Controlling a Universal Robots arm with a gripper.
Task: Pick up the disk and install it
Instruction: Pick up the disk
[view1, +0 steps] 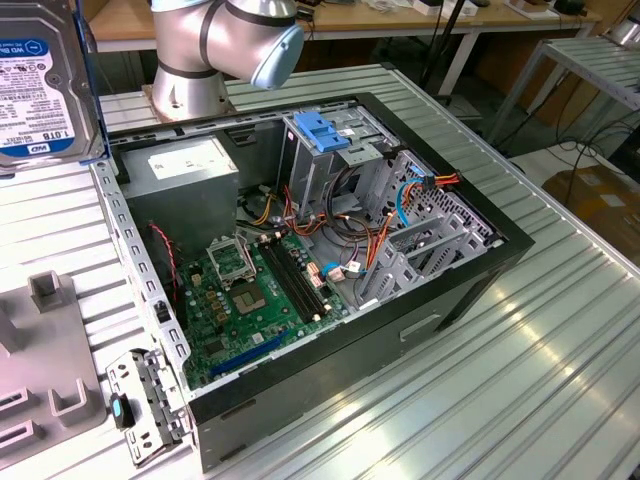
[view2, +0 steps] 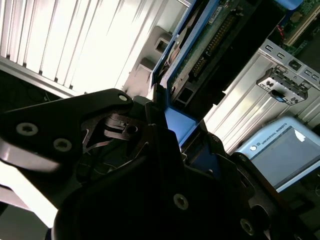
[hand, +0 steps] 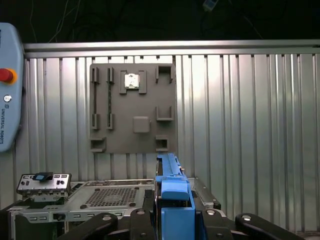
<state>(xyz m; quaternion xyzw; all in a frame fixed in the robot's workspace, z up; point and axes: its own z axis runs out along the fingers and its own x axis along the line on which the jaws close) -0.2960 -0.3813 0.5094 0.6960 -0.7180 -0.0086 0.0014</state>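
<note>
At the exterior view's far left we see the disk (view1: 40, 85) held up above the slatted aluminium table (view1: 520, 340). Its white label with the blue band faces the camera, and a blue side rail runs down its right edge. In the first wrist view the gripper (hand: 172, 217) has a dark finger on either side of that blue rail. As far as we can judge, it is pinching the disk by its sides. The second wrist view shows the same blue plastic wedged between the black gripper parts.

Below the disk, near left, a grey fixture plate (view1: 40, 350) lies flat on the table. Just right of it a small metal bracket with a blue clip (view1: 140, 405) rests beside the near left corner of the open computer case (view1: 470, 290).

Inside the case, the grey power-supply box (view1: 185, 170) sits in the far left corner. The green motherboard (view1: 250, 300) lies nearer to us. The drive cage with the blue plastic top (view1: 325, 135) stands at the far side, with coloured cables (view1: 385, 230) to its right. The robot arm's base (view1: 195, 60) stands beyond the case. A teach pendant (view2: 282, 150) is at the edge of the table in the second wrist view.
</note>
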